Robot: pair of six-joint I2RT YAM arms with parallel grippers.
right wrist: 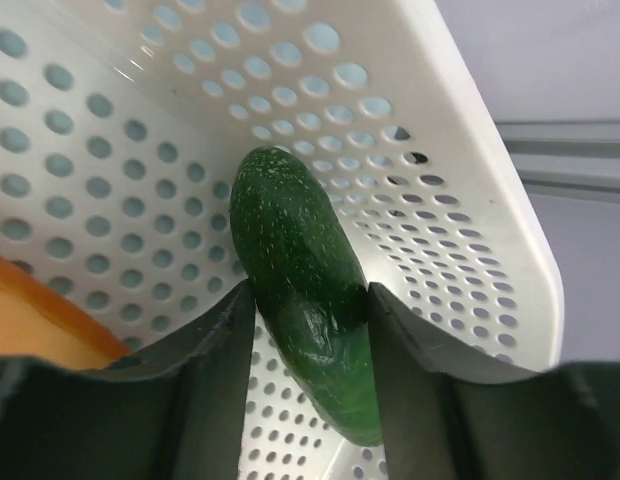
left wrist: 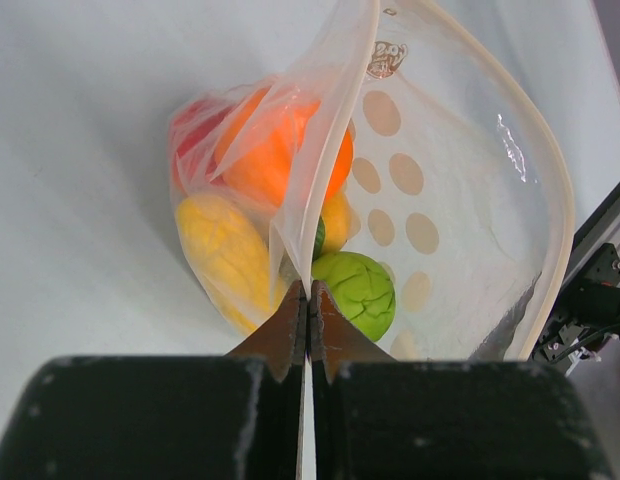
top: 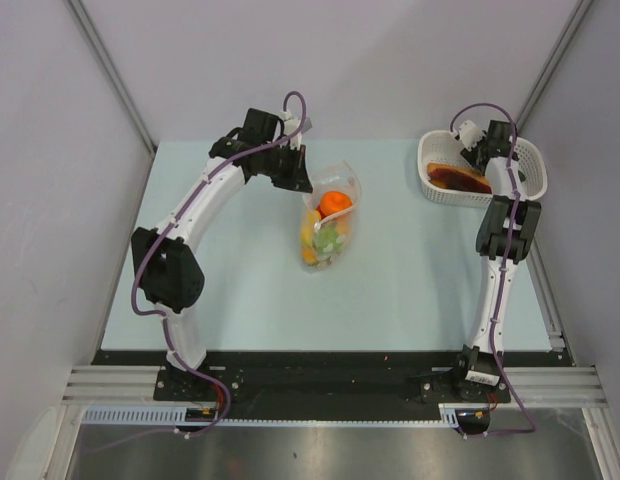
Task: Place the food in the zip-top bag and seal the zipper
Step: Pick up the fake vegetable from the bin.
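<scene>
cucumber in the grip, bag mouth off to the left

the right gripper is clamped across the width of the dark green speckled toy cucumber. it sits in the white perforated plastic basket, well to the right of the clear white-dotted zip-top bag. the cucumber's long axis runs out ahead between the fingers. the left gripper, pressed together, pinches one lip of the bag's mouth and props it open. an orange toy fruit and a green round toy lie inside. the carry likely goes leftward, then in end-first.
</scene>
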